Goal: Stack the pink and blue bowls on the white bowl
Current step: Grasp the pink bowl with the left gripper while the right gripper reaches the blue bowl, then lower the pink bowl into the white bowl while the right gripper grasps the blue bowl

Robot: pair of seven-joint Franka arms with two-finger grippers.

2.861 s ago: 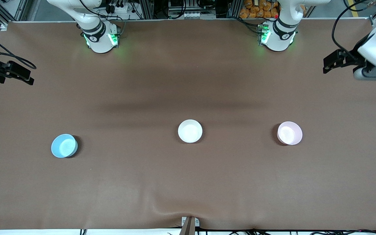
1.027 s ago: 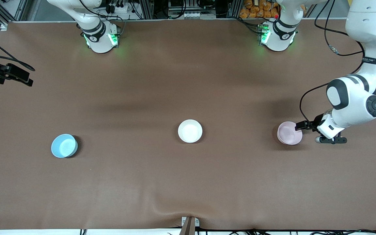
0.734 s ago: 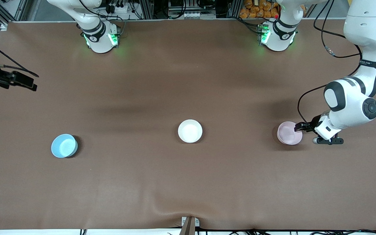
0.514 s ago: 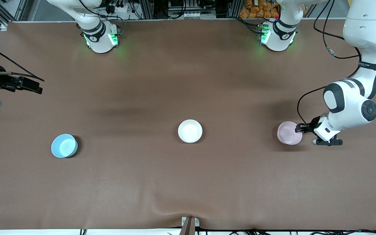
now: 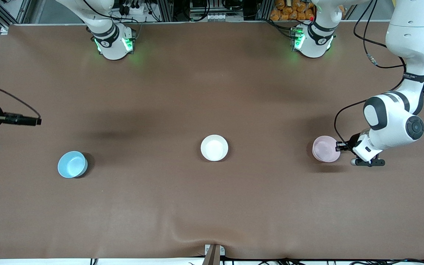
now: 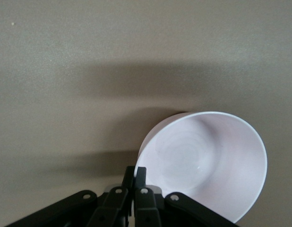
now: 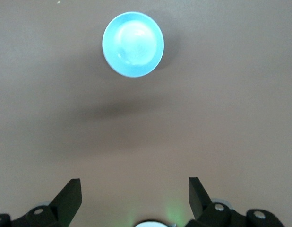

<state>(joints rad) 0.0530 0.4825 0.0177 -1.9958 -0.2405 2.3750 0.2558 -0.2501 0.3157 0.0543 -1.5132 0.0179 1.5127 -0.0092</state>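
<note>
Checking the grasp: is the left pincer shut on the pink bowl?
Shut on it: left pincer fingers pinch the pink bowl rim.

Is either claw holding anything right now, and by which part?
The left claw is shut on the pink bowl, pinching its rim. The right claw is open and holds nothing, up over the table.

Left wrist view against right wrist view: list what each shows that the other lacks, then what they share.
Only the left wrist view shows the pink bowl, with the left hand shut on its rim. Only the right wrist view shows the blue bowl, sitting free on the table, and the right hand open in the air with nothing between its fingers. Both show the brown table cover; neither shows the white bowl.
</note>
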